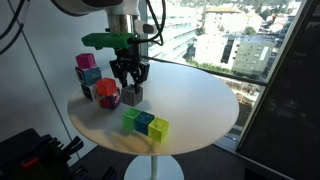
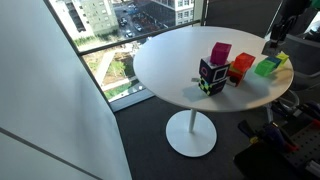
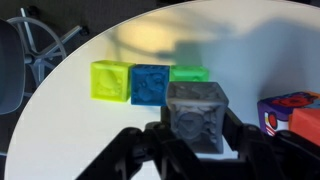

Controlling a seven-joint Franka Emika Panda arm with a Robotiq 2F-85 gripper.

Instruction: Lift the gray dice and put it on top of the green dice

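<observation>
The gray dice (image 3: 196, 113) sits between my gripper's two black fingers (image 3: 196, 135), which press on its left and right sides. In an exterior view the gripper (image 1: 129, 76) points straight down with the gray dice (image 1: 132, 96) at its tips, well above the white round table (image 1: 190, 95). The green dice (image 1: 130, 120) lies nearer the table's front edge, at one end of a row with a blue cube (image 1: 145, 123) and a yellow cube (image 1: 159, 129). In the wrist view the green dice (image 3: 189, 72) shows partly behind the gray one.
A cluster of magenta (image 1: 85, 61), teal (image 1: 92, 74), red (image 1: 105, 88) and purple (image 1: 109, 98) blocks stands close beside the gripper. The same cluster (image 2: 221, 60) shows in an exterior view. A large window runs behind the table.
</observation>
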